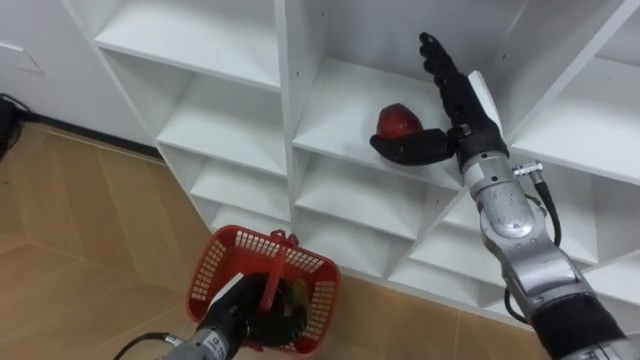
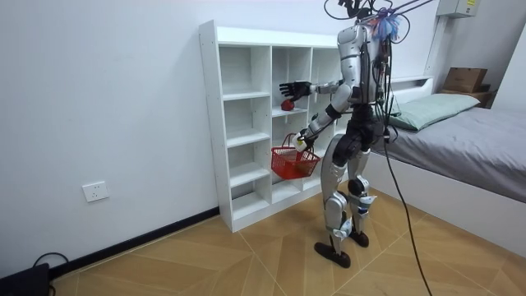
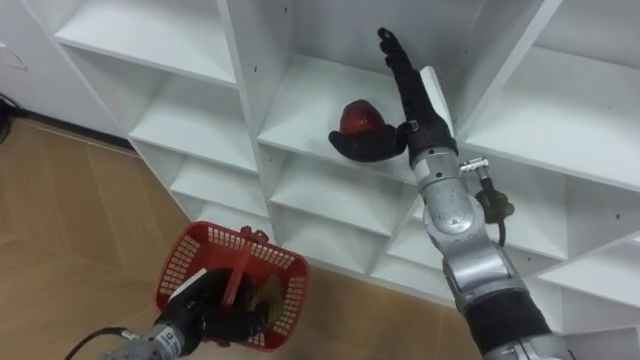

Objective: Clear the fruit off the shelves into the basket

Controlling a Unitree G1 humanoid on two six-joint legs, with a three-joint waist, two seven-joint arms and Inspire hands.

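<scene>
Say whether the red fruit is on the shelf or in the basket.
On the shelf: the red fruit lies there, beside the open right hand; the left hand holds the basket lower down.

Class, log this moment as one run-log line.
right hand: open at red fruit on closet shelf | left hand: shut on red basket handle
</scene>
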